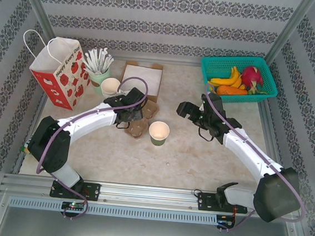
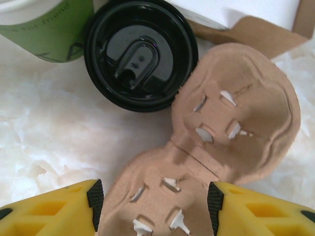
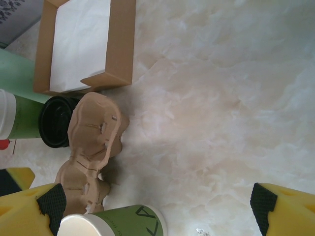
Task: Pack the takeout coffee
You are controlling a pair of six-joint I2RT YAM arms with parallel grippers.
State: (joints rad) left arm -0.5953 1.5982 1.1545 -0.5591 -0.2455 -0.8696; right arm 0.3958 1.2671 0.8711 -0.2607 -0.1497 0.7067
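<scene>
A round black lid (image 2: 138, 54) lies face up beside a green cup wall (image 2: 47, 29). No cup body shows under the lid (image 3: 56, 122), so I cannot tell whether this is the takeout coffee. A lidless green paper cup (image 1: 159, 133) stands on the table right of the brown pulp cup carrier (image 1: 139, 126). My left gripper (image 2: 155, 204) is open, and its fingers straddle the near cell of the carrier (image 2: 221, 132). My right gripper (image 3: 157, 204) hangs wide open over bare table. The lidless cup (image 3: 113, 223) is near its left finger.
A red paper bag (image 1: 58, 72) stands at the back left. Next to it are a green cup of white sticks (image 1: 98, 67), stacked cream cups (image 1: 110, 86) and a cardboard napkin box (image 1: 142, 77). A teal basket (image 1: 267, 84) of fruit sits at the back right.
</scene>
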